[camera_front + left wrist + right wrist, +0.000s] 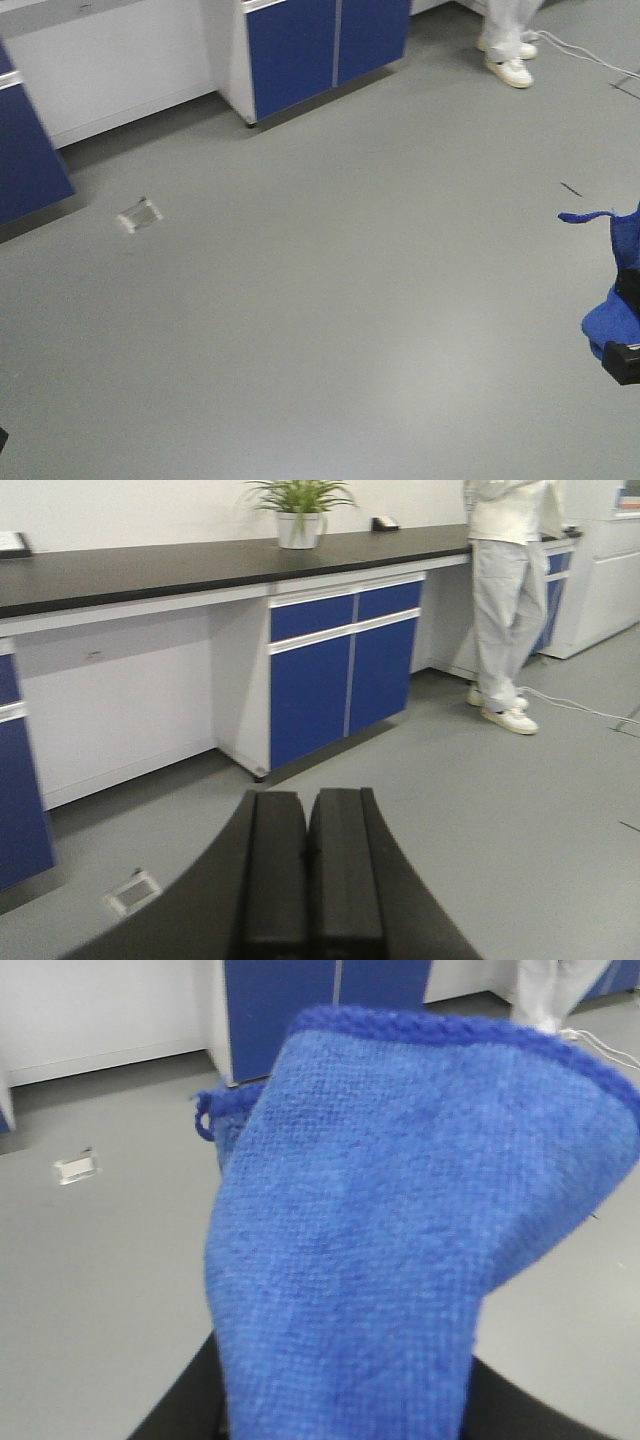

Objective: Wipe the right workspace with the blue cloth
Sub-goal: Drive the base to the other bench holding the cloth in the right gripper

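Observation:
The blue cloth [400, 1220] fills most of the right wrist view, bunched up and standing out of my right gripper [345, 1410], whose black jaws are shut on it and mostly hidden under it. In the front view the cloth [612, 318] shows at the right edge, held in the air above the grey floor, with the black gripper body just below it. My left gripper [307, 850] is shut and empty, its two black pads pressed together, pointing over the floor toward the cabinets.
Blue-doored cabinets [325, 45] under a dark counter [200, 565] line the far wall. A person in white [510, 590] stands at the far right by the counter, with a cable [590, 55] on the floor. A small floor socket [139, 215] lies at left.

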Robot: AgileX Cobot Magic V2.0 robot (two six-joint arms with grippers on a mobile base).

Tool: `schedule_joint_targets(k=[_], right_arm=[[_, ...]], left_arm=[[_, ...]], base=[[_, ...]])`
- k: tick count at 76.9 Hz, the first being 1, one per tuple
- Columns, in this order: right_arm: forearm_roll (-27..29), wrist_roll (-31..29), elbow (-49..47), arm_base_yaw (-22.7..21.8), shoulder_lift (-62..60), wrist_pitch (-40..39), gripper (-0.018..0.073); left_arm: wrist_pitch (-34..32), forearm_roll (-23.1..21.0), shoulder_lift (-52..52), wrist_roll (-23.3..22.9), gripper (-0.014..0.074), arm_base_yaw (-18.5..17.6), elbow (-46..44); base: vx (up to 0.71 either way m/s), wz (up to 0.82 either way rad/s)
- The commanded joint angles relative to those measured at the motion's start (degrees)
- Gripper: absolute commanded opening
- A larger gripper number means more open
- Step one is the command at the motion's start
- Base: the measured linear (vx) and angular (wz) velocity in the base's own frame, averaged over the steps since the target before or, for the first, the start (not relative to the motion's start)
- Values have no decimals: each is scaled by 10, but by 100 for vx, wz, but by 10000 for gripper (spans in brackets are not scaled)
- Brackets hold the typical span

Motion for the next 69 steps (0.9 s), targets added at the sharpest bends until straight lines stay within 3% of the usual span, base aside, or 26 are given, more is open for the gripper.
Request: schedule_joint_targets(k=[1, 37, 69], right_arm=[[-4, -4, -15, -2, 5, -44, -8], [-4, -4, -15, -2, 5, -43, -8], [-4, -4, -15, -2, 5, -43, -8]], left_arm=[[-48, -2, -5, 0, -6, 0, -14], [-48, -2, -5, 0, -6, 0, -14], [-48, -2, -5, 0, -6, 0, -14]], base=[[14, -48], [18, -35], [27, -6]])
